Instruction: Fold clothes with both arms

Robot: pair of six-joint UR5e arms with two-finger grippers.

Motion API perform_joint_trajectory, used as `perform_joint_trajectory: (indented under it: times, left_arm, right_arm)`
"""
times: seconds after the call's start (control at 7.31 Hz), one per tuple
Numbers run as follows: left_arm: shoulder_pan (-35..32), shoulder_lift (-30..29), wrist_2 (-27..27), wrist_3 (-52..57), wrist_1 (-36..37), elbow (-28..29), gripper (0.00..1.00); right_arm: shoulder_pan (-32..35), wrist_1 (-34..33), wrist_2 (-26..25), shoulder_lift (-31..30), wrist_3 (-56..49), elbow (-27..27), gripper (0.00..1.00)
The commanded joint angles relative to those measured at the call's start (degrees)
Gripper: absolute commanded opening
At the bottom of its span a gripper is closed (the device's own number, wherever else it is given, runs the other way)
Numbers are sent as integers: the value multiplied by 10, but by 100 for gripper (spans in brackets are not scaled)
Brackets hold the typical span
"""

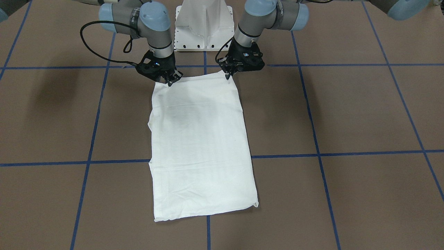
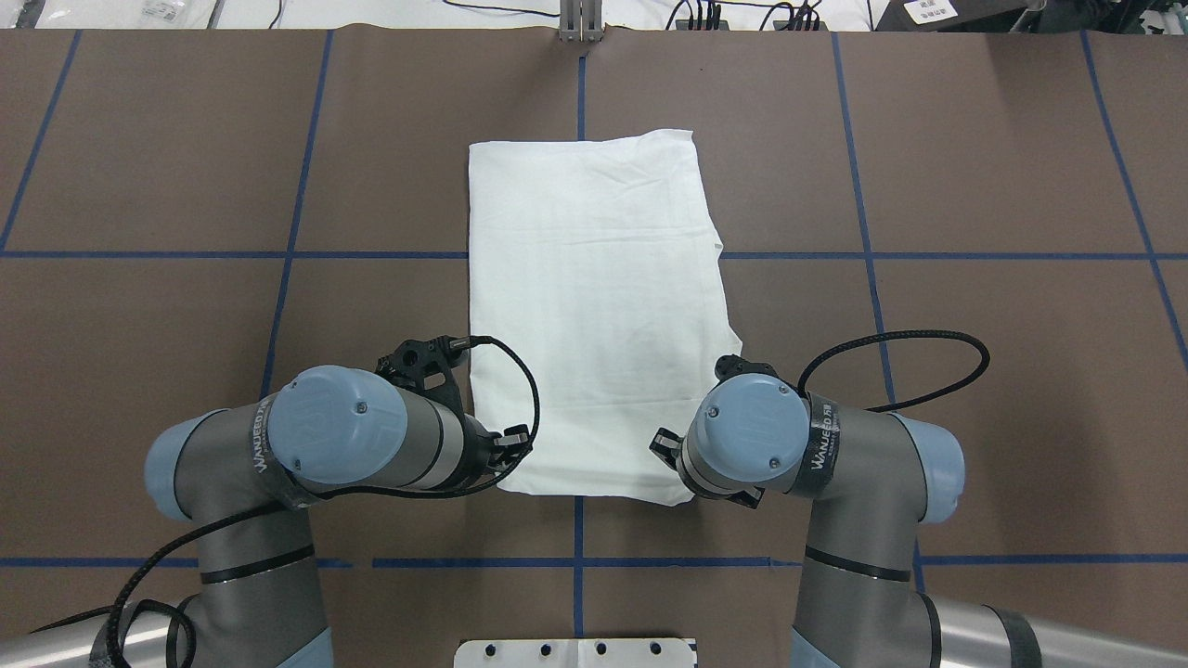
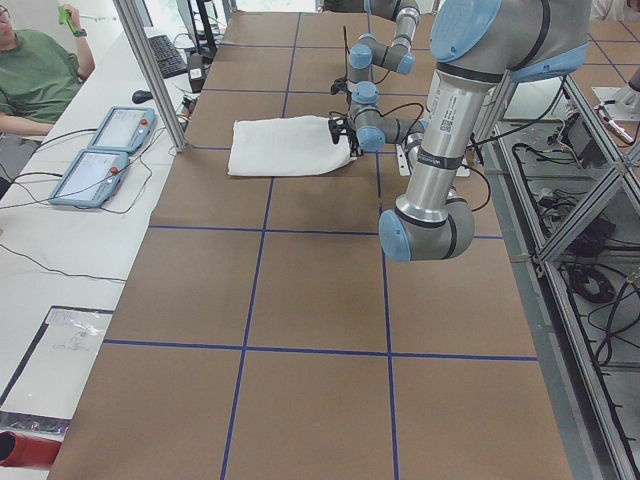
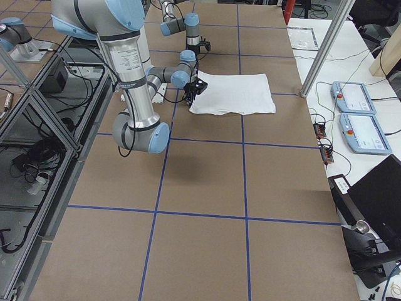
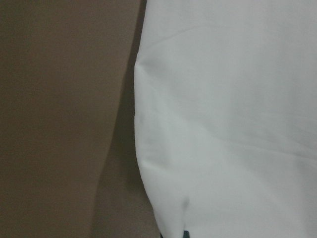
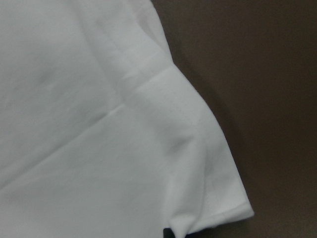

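The white shirt [image 1: 201, 146] lies flat on the brown table as a long folded rectangle, plain side up, also seen from overhead [image 2: 594, 278]. Both arms reach down to its edge nearest the robot. My left gripper [image 1: 229, 74] pinches one near corner, and the left wrist view shows the cloth [image 5: 228, 119] puckered at the bottom edge. My right gripper [image 1: 170, 82] is shut on the other near corner, where the hem [image 6: 208, 163] bunches up. From overhead the arms' wrists largely hide the left gripper [image 2: 509, 443] and the right gripper [image 2: 661, 445].
The white pedestal base [image 1: 204, 24] stands just behind the shirt's near edge. Blue tape lines grid the brown table [image 2: 974, 186]. A seated person [image 3: 35, 75] and two control tablets [image 3: 105, 150] are on the bench beyond the table's far side.
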Motion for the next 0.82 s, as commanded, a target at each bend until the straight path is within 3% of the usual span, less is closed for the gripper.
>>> perform_joint_trajectory:
  times: [0.0,0.27,0.68]
  left_arm:
    - [0,-1,0,0,0,-1,0]
    - [-2,2,-1,-4,2,-11,0]
    - [23,7,-30,-39,62,-109,0]
  right_arm:
    - [12,0,16,1,-1,11,0]
    - [17,0,34,-5,1,30,0]
    - [-20,-36,35,-26,0,116,0]
